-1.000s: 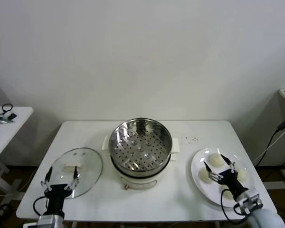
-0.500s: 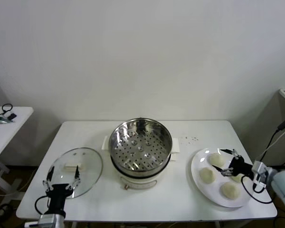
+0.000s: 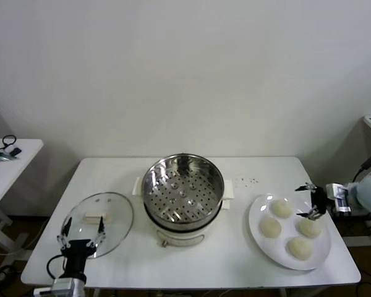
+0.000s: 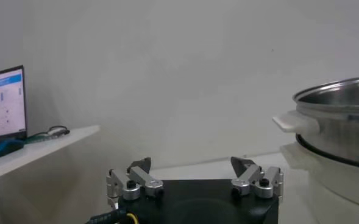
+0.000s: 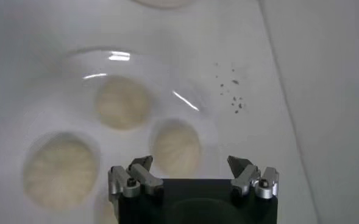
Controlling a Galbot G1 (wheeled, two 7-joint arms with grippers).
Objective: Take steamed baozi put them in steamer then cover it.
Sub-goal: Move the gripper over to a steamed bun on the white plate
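Note:
The steamer [image 3: 182, 192] stands open at the table's middle, a shiny steel pot with a perforated floor on a cream base; its side shows as the steamer [image 4: 341, 122] in the left wrist view. Several steamed baozi lie on a white plate [image 3: 253, 224] at the right, among them baozi [image 3: 281, 208] and baozi [image 3: 309, 228]. My right gripper [image 3: 310, 202] hovers open and empty over the plate's far right edge; one baozi [image 5: 176, 146] lies just ahead of the right gripper [image 5: 189, 162]. My left gripper [image 3: 80, 232] waits open at the front left.
A round glass lid [image 3: 99, 223] with a cream handle lies flat left of the steamer, its near edge under the left gripper [image 4: 190, 161]. Dark crumbs [image 3: 247, 181] dot the table behind the plate. A side table [image 3: 6, 154] with a laptop [image 4: 5, 103] stands far left.
My right gripper has swung from over the plate's near side across to its far right edge, and the arm now reaches in from the right. The left arm has stayed put.

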